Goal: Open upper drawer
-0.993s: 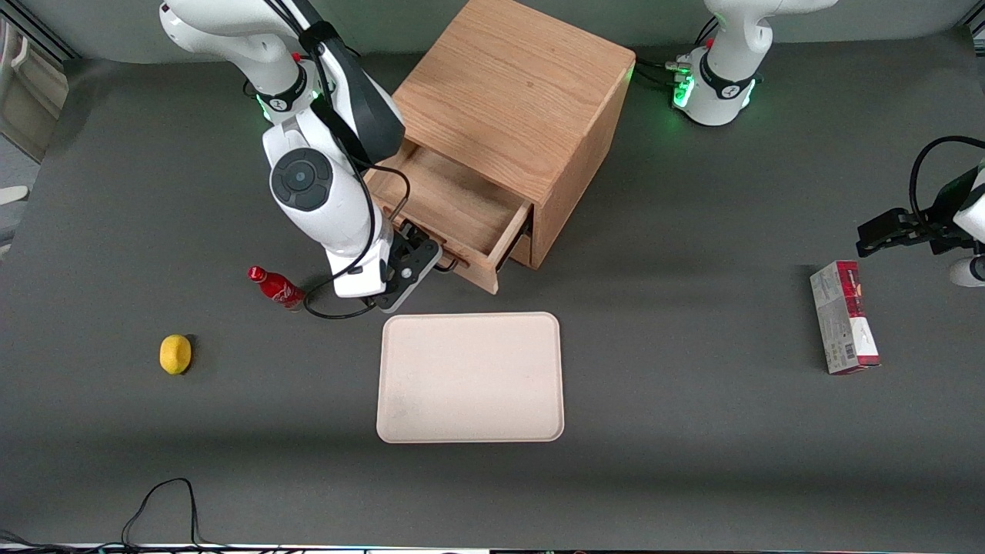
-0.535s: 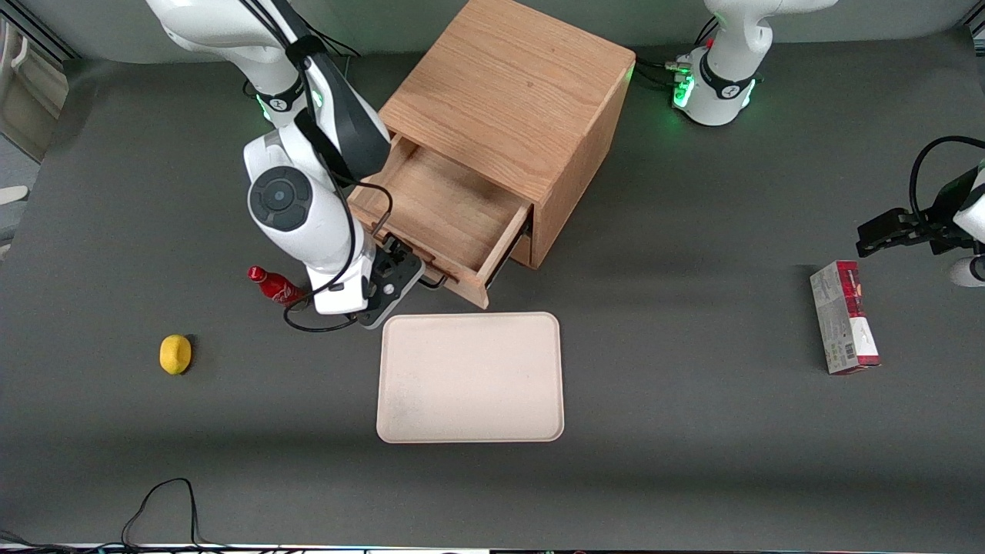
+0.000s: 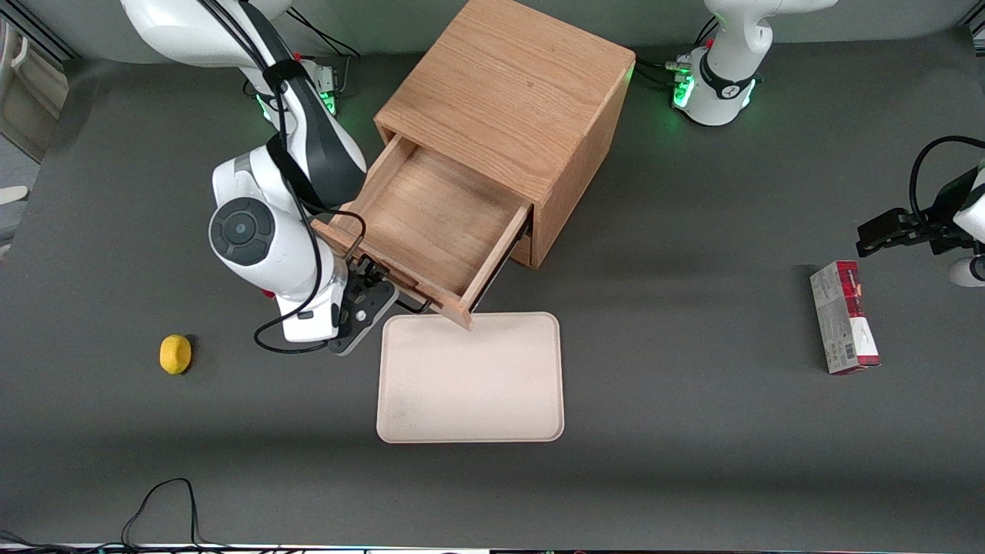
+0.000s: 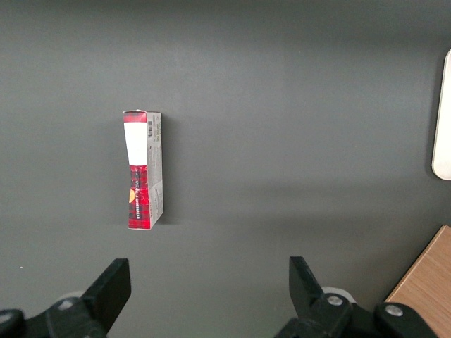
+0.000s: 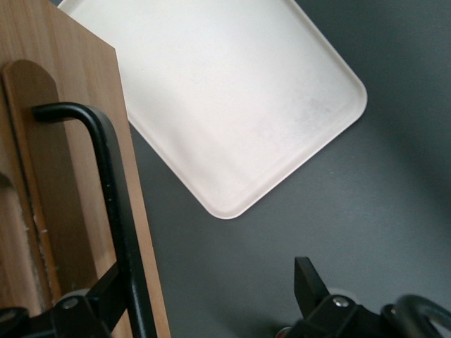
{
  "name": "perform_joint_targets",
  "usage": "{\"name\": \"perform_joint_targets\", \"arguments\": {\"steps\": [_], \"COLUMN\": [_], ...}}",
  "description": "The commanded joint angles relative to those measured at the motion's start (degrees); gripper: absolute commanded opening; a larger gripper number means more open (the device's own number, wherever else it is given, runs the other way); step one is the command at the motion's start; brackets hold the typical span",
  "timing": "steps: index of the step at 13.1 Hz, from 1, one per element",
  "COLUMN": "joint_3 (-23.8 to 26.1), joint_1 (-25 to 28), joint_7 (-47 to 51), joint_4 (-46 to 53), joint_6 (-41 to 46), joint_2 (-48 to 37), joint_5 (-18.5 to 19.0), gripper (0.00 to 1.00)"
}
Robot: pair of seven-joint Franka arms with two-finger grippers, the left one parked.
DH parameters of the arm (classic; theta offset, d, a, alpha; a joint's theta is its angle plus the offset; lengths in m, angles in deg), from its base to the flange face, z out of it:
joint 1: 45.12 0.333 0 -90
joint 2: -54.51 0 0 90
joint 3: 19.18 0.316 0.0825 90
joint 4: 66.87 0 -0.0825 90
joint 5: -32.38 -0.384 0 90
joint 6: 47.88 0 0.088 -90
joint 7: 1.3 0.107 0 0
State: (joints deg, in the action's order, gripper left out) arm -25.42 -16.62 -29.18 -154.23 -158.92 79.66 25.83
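Fingers of the gripper spread wide, dark bar handle between them and close against one finger, other finger well clear of it.

Nearest the front camera, on the dark table: black cable loop at the table's edge, partly cut off. Farther from the camera: cream rectangular tray, lying flat. Lemon toward the working arm's end, well apart from the tray.

Farther again: gripper at the front of the upper drawer, well above the table, just beside the tray's corner. Drawer pulled well out of the oak cabinet, wooden tray bare inside. Long axis of travel diagonal, pointing toward the front camera and the working arm's end; handle running along the drawer front, across that axis. One front corner of the drawer overlapping the tray's rim as seen from the front; above it, not touching.

Most of the handle hidden by the gripper and wrist in the front view. Lower drawer almost wholly covered by the open one.

Red and white carton lying flat toward the parked arm's end.
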Motion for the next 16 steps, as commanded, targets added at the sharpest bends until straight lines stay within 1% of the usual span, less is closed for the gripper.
{"name": "perform_joint_targets", "arguments": {"steps": [1, 3, 10, 14, 16], "joint_3": [0.2, 0.2, 0.2, 0.3, -0.1], "joint_1": [-0.9, -2.3, -3.5, -3.3, -3.5], "joint_7": [-1.3, -1.3, -0.4, 0.7, 0.8], "joint_4": [4.0, 5.1, 6.9, 14.6, 16.5], "joint_6": [1.8, 1.8, 1.9, 9.7, 11.9], "joint_2": [2.2, 3.1, 4.0, 3.8, 3.1], "joint_5": [0.9, 0.9, 0.7, 0.4, 0.4], "gripper": [1.0, 1.0, 1.0, 1.0, 1.0]}}
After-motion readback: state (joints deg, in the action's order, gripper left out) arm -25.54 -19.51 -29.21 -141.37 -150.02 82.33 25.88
